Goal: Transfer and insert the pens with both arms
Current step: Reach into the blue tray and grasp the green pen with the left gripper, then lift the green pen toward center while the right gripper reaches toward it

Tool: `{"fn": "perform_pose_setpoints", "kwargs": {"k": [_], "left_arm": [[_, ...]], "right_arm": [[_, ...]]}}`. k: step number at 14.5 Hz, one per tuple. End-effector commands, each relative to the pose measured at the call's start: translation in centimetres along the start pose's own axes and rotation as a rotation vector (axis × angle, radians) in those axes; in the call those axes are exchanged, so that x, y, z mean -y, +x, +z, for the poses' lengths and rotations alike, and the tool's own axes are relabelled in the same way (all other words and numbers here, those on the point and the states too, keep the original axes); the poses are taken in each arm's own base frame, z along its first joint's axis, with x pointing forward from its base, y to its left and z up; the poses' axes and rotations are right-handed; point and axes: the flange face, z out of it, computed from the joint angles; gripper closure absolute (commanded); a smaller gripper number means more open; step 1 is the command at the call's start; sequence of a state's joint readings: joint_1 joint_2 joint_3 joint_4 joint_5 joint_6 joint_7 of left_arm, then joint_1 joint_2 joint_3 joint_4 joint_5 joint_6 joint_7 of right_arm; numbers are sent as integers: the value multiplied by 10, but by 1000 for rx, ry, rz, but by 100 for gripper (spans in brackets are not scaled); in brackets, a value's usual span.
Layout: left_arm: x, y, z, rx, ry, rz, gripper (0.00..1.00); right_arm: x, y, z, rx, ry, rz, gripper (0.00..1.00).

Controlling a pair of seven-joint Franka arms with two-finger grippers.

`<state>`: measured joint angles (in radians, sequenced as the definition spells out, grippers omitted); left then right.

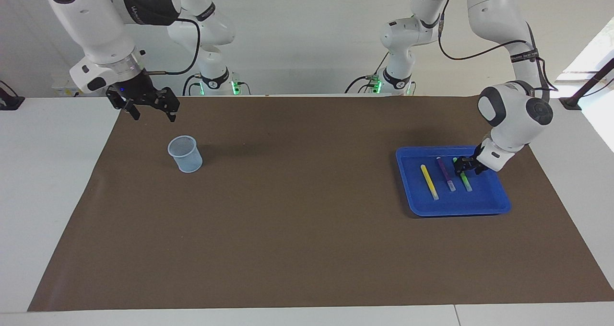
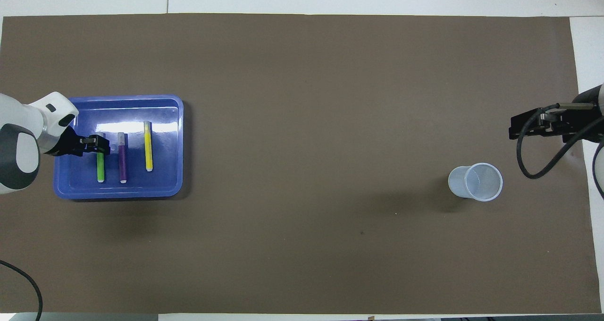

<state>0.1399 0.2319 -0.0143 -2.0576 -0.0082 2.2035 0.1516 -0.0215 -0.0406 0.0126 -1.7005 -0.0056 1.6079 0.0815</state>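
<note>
In blue tray [image 1: 499, 202]: left gripper [image 1: 463, 165] straddles green pen [image 1: 466, 182] (grip unclear); right gripper [image 1: 149, 109] open.

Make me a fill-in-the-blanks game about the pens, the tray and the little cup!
1. The left gripper is down at the ____ pen.
2. All three pens lie in the ____ tray.
3. The purple pen lies between the green pen and the ____ pen.
4. The mesh cup stands on the mat under the ____ gripper.

Missing words: green, blue, yellow, right
</note>
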Motion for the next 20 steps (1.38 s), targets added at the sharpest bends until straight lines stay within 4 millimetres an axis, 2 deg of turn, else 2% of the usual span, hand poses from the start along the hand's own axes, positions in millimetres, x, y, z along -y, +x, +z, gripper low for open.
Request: {"fn": "perform_pose_setpoints", "kwargs": {"k": [1,4,6,9,10,11,17,20], "left_arm": [[6,1,9,-10,4,5,28],[5,3,21,-3,2,6,31],[5,3,21,-1,2,6,41],[5,3,22,5,2,6,77],[5,4,21,5,2,6,95],[5,4,20,6,1,6,100],[4,8,12,11,0,11,100],[-5,19,-17,41,-6,13,100]], "right_arm": [[-4,-6,-1,8,-6,-14,0],[-4,-6,-1,8,-6,-15,0],[-4,-6,-1,8,-6,-15,0],[-4,-6,-1,8,-6,-14,0],[-4,-6,-1,8,-6,-14,0],[-4,-6,-1,8,-6,-14,0],[-4,-6,-1,8,-6,-15,0],[-4,-6,-1,8,-6,-14,0]]}}
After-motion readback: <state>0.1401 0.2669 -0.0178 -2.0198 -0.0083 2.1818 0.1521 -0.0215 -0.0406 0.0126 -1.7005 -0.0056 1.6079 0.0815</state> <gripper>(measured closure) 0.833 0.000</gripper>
